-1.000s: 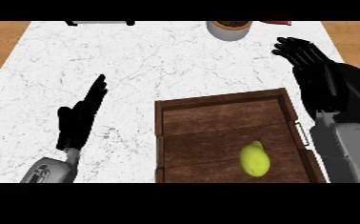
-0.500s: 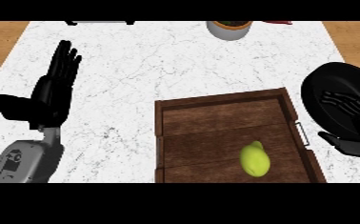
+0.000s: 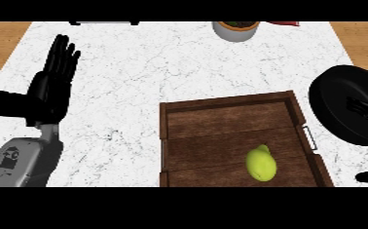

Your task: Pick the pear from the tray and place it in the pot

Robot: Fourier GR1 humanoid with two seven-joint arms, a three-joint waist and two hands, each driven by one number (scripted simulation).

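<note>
Black left hand (image 3: pixel 50 84) rests open, fingers (image 3: pixel 63 57) up.

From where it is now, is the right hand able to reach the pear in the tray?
Probably yes. The pear lies uncovered in the near right part of the tray, with nothing on top of it. The right hand holds a black pan just beyond the tray's right edge, and the pan and the low rim stand between the hand and the pear.
</note>
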